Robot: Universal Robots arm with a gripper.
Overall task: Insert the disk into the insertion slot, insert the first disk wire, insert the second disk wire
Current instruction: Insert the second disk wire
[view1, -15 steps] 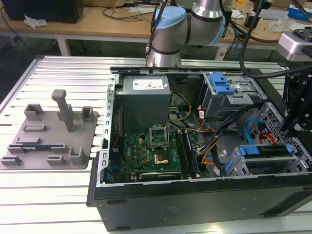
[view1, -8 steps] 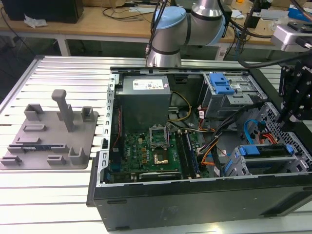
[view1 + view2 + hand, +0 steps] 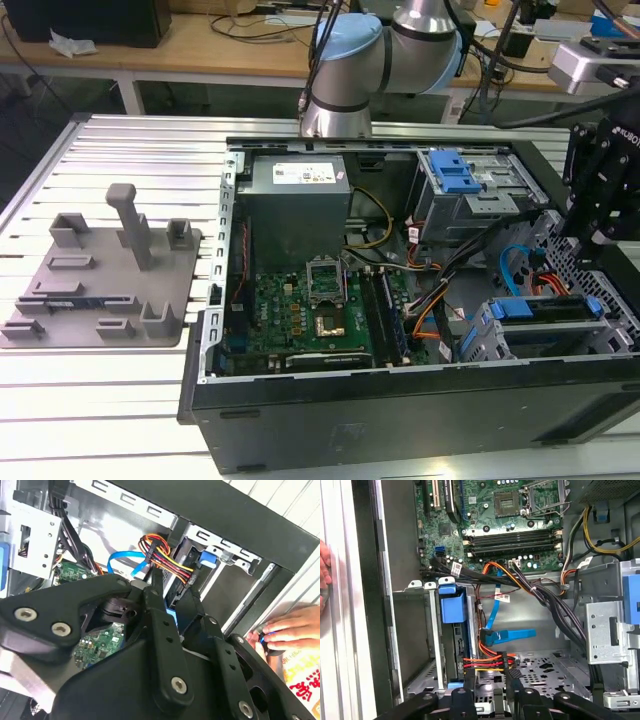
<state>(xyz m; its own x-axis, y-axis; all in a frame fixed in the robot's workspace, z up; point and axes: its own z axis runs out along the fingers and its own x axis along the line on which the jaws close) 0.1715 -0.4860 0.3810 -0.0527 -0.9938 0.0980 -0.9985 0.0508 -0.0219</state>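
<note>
Open computer case (image 3: 400,420) on bench (image 3: 100,400), disk (image 3: 452,610) seated in insertion slot (image 3: 412,630), tool (image 3: 491,675) just beside it, fingers (image 3: 470,682) parted, above red-and-yellow wire bundle (image 3: 485,661), gripping nothing.

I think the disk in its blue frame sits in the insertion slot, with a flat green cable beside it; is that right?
Not quite: the flat cable is blue, not green, as the first wrist view shows. The disk in its blue frame does sit in the insertion slot.
</note>
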